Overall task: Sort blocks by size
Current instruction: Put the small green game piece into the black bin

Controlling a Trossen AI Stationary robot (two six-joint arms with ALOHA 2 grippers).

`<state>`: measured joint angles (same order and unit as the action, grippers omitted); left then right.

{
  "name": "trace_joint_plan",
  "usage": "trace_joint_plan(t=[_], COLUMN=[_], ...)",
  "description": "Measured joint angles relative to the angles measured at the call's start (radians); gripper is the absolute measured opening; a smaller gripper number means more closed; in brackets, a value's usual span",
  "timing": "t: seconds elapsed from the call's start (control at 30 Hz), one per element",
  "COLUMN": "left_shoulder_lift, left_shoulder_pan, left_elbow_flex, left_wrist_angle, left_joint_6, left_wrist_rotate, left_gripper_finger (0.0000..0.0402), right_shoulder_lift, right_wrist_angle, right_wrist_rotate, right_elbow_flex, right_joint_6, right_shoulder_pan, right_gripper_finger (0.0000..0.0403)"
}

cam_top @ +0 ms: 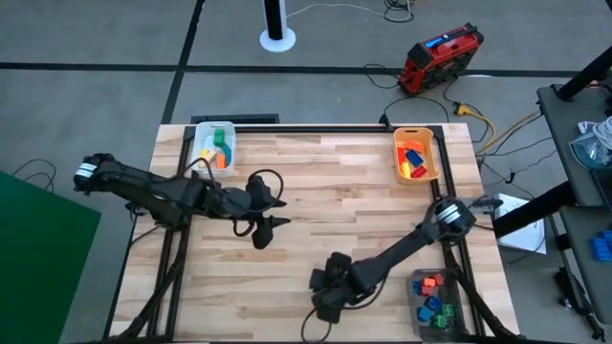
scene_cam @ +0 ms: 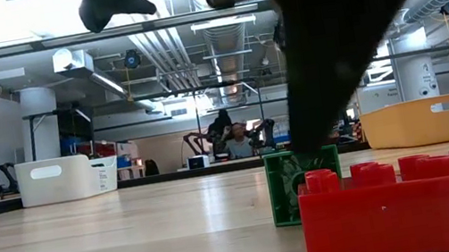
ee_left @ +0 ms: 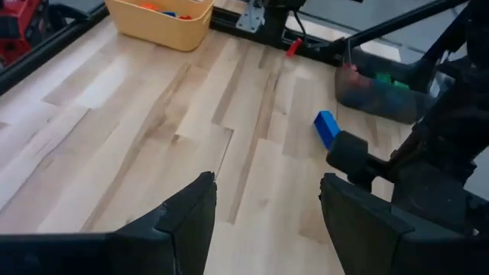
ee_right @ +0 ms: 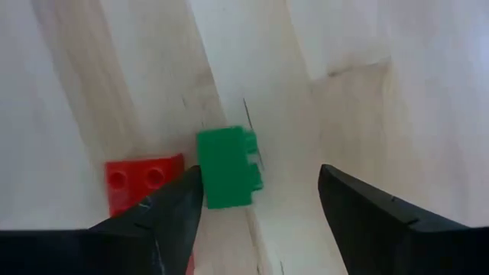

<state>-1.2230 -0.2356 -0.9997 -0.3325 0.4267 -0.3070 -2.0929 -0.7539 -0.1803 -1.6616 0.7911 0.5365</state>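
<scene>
Where the pale wood-plank tabletop (cam_top: 316, 191) stands on a grey floor, a white plastic bin (cam_top: 214, 146) is seen at 11 o'clock. The right pincer (ee_right: 256, 200) is lowered at 6 o'clock, spread open around a small green studded brick (ee_right: 227, 166) touching a red studded brick (ee_right: 141, 183). The left pincer (ee_left: 267, 206) is held open above the centre.

floor: grey concrete (cam_top: 86, 38) with dark seams | bench (cam_top: 316, 191): light wood planks, black frame | ceiling: exposed ducts (scene_cam: 177, 56), strip lights | white column (scene_cam: 42, 128) | person seated far back (scene_cam: 237, 145) | red case (cam_top: 440, 57) on floor
</scene>
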Motion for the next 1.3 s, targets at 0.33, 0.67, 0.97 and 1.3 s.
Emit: trace_joint_plan(t=[0.33,0.67,0.97,1.3], left_shoulder_lift=[-0.012,-0.017,-0.017,-0.017], left_shoulder_pan=[0.000,-0.002,-0.002,-0.002], left_elbow_flex=[0.001,0.001,0.001,0.001], left_wrist_angle=[0.000,0.002,0.002,-0.008], left_joint_6=[0.001,0.009,0.012,0.010], left_wrist_rotate=[0.001,0.001,0.001,0.001], left_gripper_finger=[0.0210,0.0210,0.0210,0.0210], right_shoulder_lift=[-0.051,-0.052,-0.023,0.205], right_wrist_angle=[-0.057,-0.051,-0.073,-0.399], right_wrist_rotate=[0.005,0.005,0.004,-0.008], right_elbow_flex=[-0.046,-0.034,-0.033,0.002], right_joint_6=[0.021,-0.038,-0.077,0.141], right_shoulder_pan=[-0.003,-0.021,-0.053,-0.054], right_gripper_finger=[0.0223,0.0117,0.0083,0.0083])
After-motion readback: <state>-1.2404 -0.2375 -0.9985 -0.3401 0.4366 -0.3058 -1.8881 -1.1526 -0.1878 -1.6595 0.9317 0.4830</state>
